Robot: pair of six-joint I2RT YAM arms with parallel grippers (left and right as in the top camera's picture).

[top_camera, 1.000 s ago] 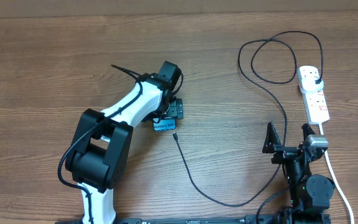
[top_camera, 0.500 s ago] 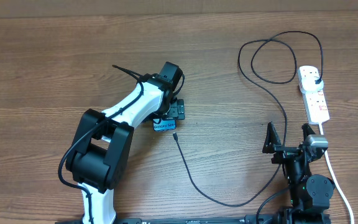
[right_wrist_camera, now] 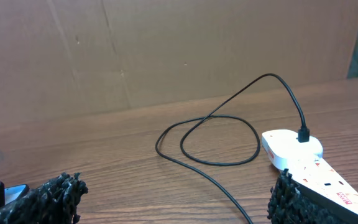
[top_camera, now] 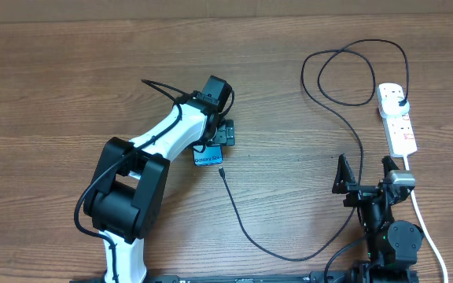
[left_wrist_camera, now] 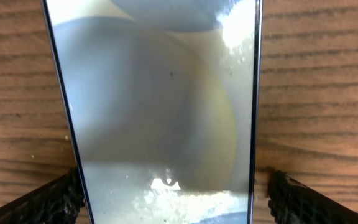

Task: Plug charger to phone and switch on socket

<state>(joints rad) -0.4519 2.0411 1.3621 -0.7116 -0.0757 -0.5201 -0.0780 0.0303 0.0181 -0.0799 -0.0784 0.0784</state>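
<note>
The phone (top_camera: 206, 159) is laid flat on the wooden surface (top_camera: 69, 71) left of centre, and only its blue lit end is seen from overhead, below the left gripper (top_camera: 220, 135) that is held over it. In the left wrist view the glassy screen is framed by the fingers (left_wrist_camera: 51, 200), one set at each long edge. The phone is not clamped by this gripper, which is open.

The charger (top_camera: 246, 232) is laid out with its connector tip (top_camera: 221, 170) just beside the phone's lit end, apart from it and not plugged in. From there the cable is run toward the near edge, swept up to the right and looped once. Its plug (top_camera: 400, 101) is seated in the far end of the socket (top_camera: 398, 119). The socket is placed at the right side of the surface, and its white cord (top_camera: 427, 232) is trailed toward the near edge.

The right gripper (top_camera: 366, 174) is held near the socket's near end with its fingers spread wide and nothing between them.
</note>
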